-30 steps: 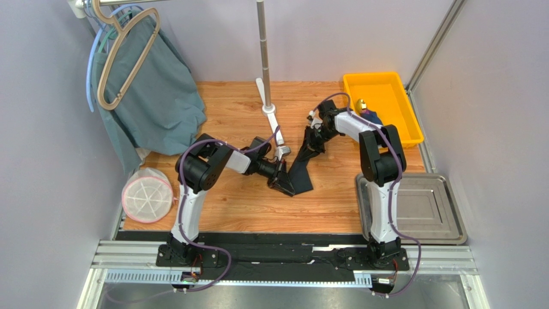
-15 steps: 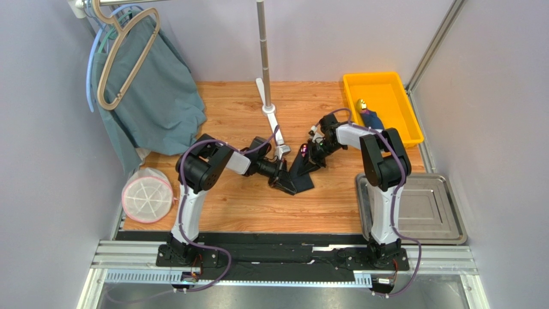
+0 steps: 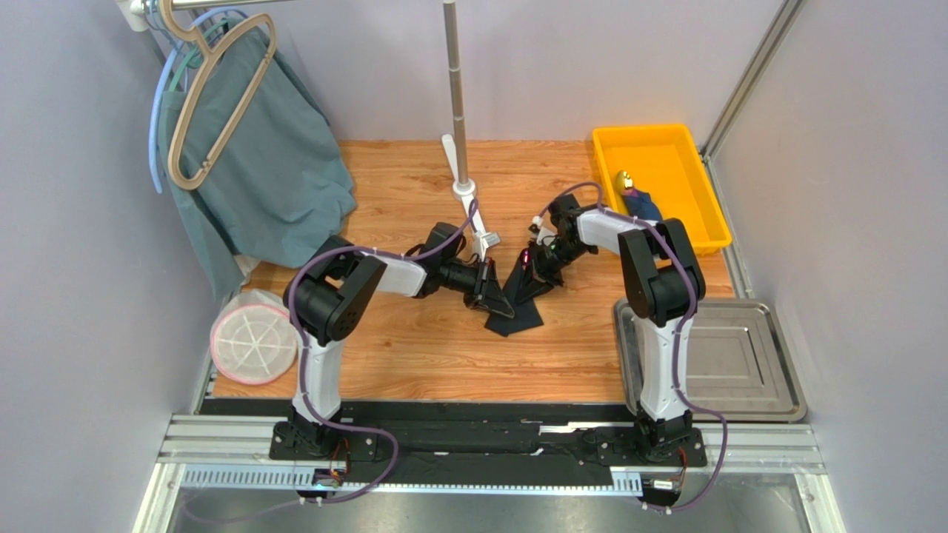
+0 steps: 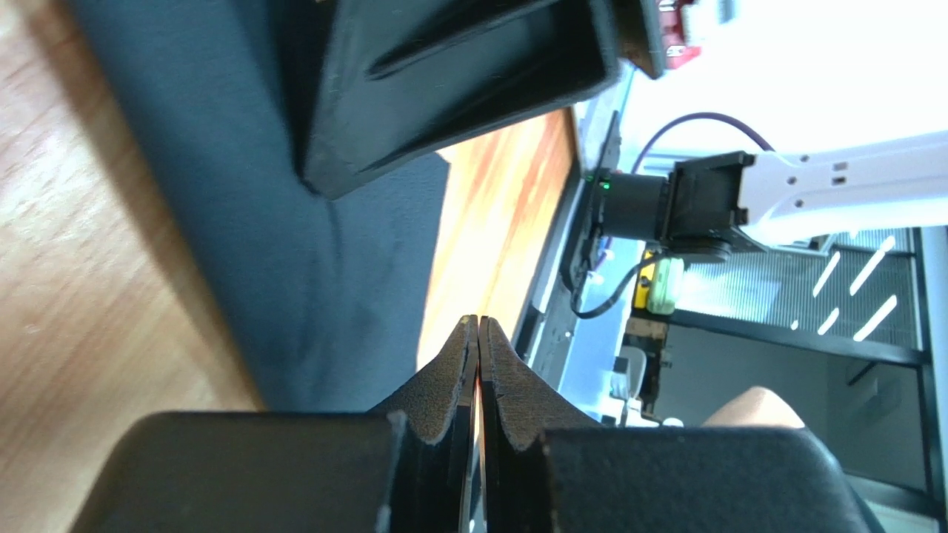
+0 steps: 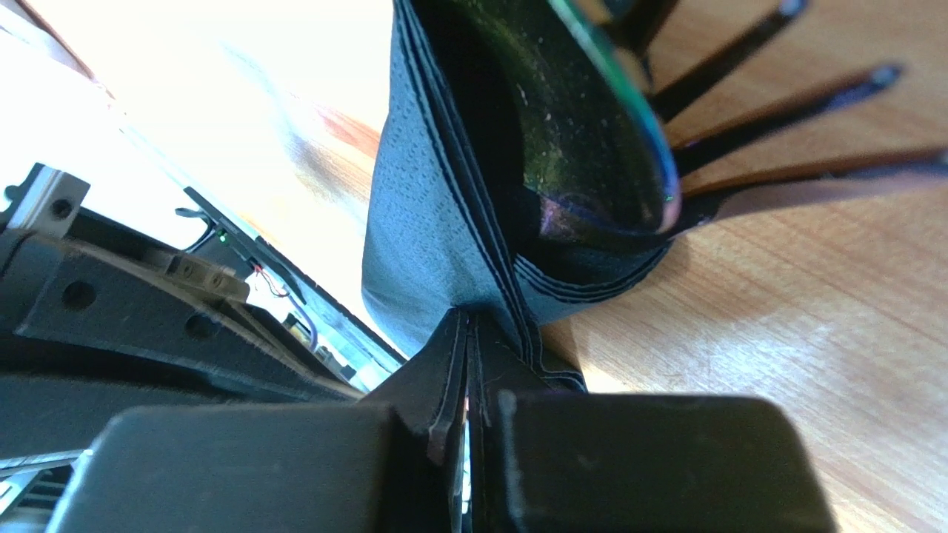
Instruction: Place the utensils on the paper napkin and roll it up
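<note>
**A:** What is different from a second ago?

**B:** The right end effector [image 3: 532, 267] has come down and in from the yellow bin [image 3: 662, 167] side. It had the paper napkin [image 3: 514, 309] drawn out long and raised. Now the sheet is folded over into a compact dark wedge on the worktop [image 3: 423, 355], mid-table between the two arms.

**A:** Is it still gripping?

**B:** Yes. In its wrist view the jaws are clenched on the stacked edges of the napkin, right at the fold.

**A:** And the utensils?

**B:** A glossy dark spoon [image 5: 568, 133] sits inside the fold, and the tines of a fork [image 5: 779, 111] poke out onto the wood. So they are already wrapped, at least in part.

**A:** What about the left side?

**B:** The left end effector [image 3: 483, 284] has lifted a little, staying by the napkin's left edge. Its fingers stand practically together, with only a hairline between them. I see nothing caught there, and the napkin lies just beside them.

**A:** What does that mean for the task?

**B:** I judge the placing done and the roll begun with one fold. The near corner now lies unheld, so the next turn depends on the right grip alone. The bundle could loosen, or the fork could slide out.
</note>
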Controlling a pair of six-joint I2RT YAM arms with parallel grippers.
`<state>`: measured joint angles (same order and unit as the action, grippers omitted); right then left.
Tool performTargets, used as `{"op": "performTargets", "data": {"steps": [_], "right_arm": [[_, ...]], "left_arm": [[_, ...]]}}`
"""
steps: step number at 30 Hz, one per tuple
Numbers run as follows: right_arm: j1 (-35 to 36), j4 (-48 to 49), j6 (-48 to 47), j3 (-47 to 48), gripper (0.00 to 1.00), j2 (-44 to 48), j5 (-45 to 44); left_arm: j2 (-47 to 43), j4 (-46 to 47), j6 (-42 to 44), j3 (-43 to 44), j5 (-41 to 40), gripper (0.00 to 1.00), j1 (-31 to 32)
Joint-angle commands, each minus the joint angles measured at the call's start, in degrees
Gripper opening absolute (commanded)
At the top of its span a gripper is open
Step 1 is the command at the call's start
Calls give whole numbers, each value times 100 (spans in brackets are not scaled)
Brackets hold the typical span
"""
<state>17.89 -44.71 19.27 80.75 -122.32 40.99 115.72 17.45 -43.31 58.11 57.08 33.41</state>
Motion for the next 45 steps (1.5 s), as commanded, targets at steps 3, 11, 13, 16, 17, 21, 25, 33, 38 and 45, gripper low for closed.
{"op": "performTargets", "data": {"steps": [3,11,13,16,17,21,25,33,38,45], "right_arm": [[22,41,-450,125,1,-240,-935],[-294,-56,-20,442,17,339,-320],[-356,67,278,389,29,516,-512],[-365,252,569,275,42,745,-793],[-356,296,622,257,45,745,-838],[-313,401,745,240,49,552,-935],[-242,516,877,143,51,420,-891],[-84,332,860,64,45,156,-1400],[13,340,956,-42,41,43,-1691],[39,296,904,81,17,-134,-1700]], "left_arm": [[529,-119,217,-106,-223,3,-1],[1119,-163,86,-80,-320,0,-89],[1128,-155,68,-63,-303,0,-89],[1110,-137,60,-63,-320,0,-89],[1110,-128,51,-63,-320,0,-89],[1093,-128,68,-71,-347,0,-98],[1093,-137,59,-54,-329,0,-89],[1049,-146,77,-54,-364,0,-89],[1084,-111,60,-28,-373,0,-89],[1067,-163,68,43,-391,0,-98]]}}
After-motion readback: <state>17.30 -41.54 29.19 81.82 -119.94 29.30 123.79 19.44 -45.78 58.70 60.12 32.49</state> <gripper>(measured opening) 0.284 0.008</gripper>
